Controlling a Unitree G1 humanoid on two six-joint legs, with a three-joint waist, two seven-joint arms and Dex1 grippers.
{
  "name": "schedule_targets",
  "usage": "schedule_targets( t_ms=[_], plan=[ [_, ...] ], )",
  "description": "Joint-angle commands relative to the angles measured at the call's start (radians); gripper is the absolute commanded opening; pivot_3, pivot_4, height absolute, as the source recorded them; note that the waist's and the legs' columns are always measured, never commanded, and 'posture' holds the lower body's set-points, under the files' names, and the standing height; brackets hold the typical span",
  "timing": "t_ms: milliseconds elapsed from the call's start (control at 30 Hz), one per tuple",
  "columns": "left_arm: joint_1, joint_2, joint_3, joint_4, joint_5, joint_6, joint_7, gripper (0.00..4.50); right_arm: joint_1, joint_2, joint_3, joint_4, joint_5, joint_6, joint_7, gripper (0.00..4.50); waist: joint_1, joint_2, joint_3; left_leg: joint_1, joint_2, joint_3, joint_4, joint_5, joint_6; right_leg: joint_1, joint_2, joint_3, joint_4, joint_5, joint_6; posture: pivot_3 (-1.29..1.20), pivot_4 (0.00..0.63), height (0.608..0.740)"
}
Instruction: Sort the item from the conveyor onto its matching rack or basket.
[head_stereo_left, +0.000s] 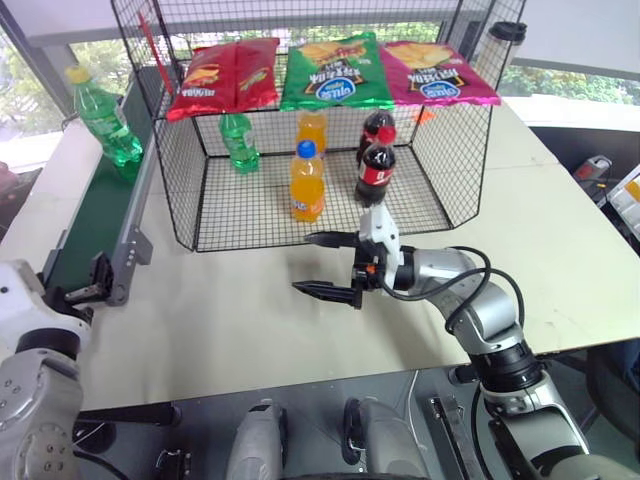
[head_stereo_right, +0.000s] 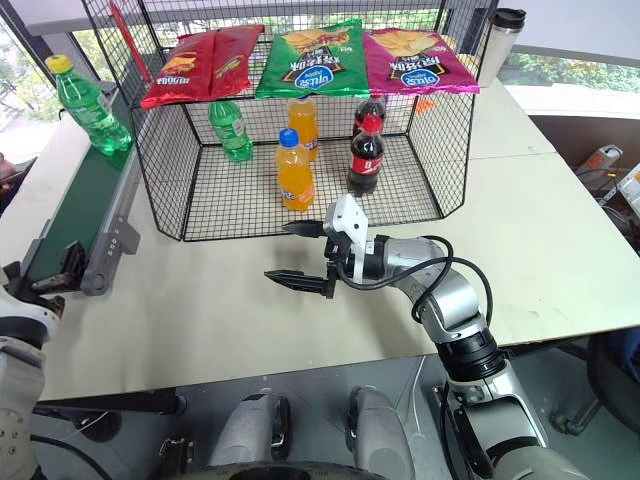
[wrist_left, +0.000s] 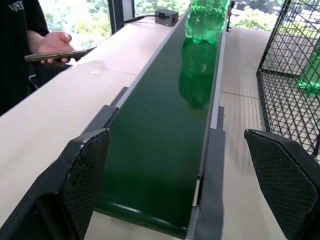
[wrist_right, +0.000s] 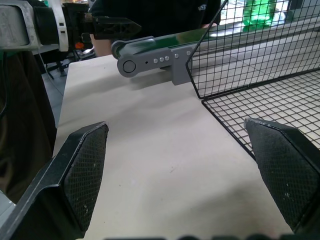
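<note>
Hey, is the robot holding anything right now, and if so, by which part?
Nothing is held. The left gripper is open at the conveyor's end, the right gripper open over the table. The green bottle stands on the belt.

The dark green belt (wrist_left: 150, 150) lies bare from its near end up to the green bottle (head_stereo_left: 105, 115). The black basket (head_stereo_left: 180, 200) wall rises just beside the belt's rail, closing that side. Pale surface (head_stereo_left: 230, 320) before the basket's open front lies under the right gripper.
</note>
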Motion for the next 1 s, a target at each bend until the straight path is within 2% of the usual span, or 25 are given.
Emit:
schedule_targets(
  t_ms=[33,1000],
  plan=[
    [0.017,0.012,0.015,-0.001,-0.004,-0.034,-0.003,4.47,-0.013,-0.003,-0.005,-0.012,0.002,-0.011,0.005,4.50,0.000,0.000,0.000,0.000,0.000,0.000,0.000,0.000,0.000,0.000,0.000,0.000,0.000,0.000,0.000,0.00,0.150,0.740],
    [0.059,0.080,-0.050,0.073,0.071,-0.132,-0.033,4.47,0.002,-0.005,-0.002,0.006,-0.027,-0.043,0.017,4.50,0.000,0.000,0.000,0.000,0.000,0.000,0.000,0.000,0.000,-0.001,0.000,0.000,0.000,0.000,0.000,0.00,0.150,0.740]
  ],
)
